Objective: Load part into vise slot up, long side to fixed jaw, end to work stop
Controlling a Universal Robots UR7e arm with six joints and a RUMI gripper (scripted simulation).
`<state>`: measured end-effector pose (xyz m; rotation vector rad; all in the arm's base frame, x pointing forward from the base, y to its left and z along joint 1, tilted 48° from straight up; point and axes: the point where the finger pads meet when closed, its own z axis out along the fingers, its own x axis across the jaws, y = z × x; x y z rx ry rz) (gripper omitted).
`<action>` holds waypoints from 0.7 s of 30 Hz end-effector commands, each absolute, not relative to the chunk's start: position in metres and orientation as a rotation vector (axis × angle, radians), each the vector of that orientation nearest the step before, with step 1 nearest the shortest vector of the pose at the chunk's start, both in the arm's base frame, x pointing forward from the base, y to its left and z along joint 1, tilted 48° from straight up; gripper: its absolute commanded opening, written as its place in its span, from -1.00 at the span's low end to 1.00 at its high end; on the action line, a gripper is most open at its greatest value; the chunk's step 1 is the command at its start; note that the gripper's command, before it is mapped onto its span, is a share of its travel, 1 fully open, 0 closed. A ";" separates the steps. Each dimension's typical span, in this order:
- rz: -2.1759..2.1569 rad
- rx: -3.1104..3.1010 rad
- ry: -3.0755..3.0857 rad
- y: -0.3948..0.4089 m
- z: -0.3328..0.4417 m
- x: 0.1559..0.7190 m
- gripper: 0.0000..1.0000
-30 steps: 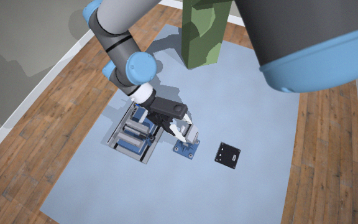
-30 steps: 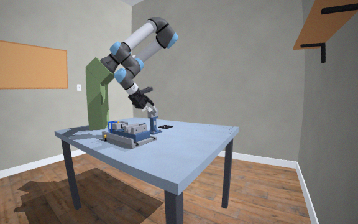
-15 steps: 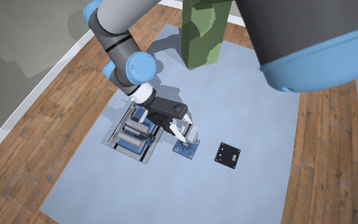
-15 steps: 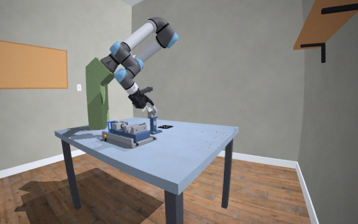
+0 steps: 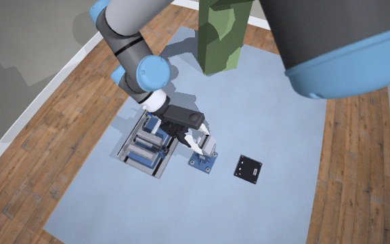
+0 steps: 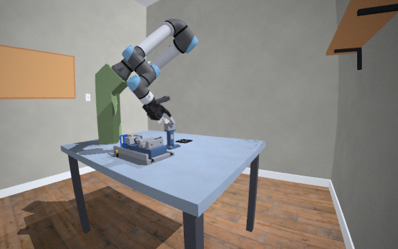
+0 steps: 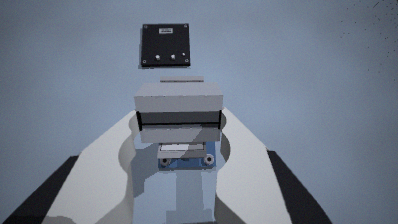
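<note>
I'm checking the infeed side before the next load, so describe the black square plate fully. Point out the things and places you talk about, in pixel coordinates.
The black plate point(image 5: 248, 169) point(image 6: 184, 140) point(image 7: 165, 45) is flat, thin and square, with a screw at each corner, a small pale label near one edge and three small light studs near the opposite edge. It lies on the blue-grey tabletop, beyond the blue stand from the vise; nothing rests on it.

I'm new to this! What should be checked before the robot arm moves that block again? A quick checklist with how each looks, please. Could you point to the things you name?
1. Block point(image 5: 210, 146) point(image 6: 171, 123) point(image 7: 178, 103) gripped by the end effector point(image 5: 204, 142) point(image 6: 167, 121) point(image 7: 181, 109): ok.
2. Block lifted clear of the blue stand point(image 5: 203, 167) point(image 6: 171, 138) point(image 7: 186, 167): cannot tell.
3. Vise point(image 5: 145, 136) point(image 6: 154, 151) open, with a gap between its jaws: ok.
4. Block lying in the vise: not ok, it is at the stand.
5. Black plate point(image 5: 248, 169) point(image 6: 184, 141) point(image 7: 166, 44) apart from the stand: ok.
</note>
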<state>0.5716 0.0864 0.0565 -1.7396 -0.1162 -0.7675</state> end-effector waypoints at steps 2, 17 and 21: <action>-0.768 -1.740 -0.116 0.085 0.058 0.570 -1.00; -0.768 -1.740 -0.116 0.082 0.063 0.565 -1.00; -0.768 -1.740 -0.116 0.081 0.065 0.564 -1.00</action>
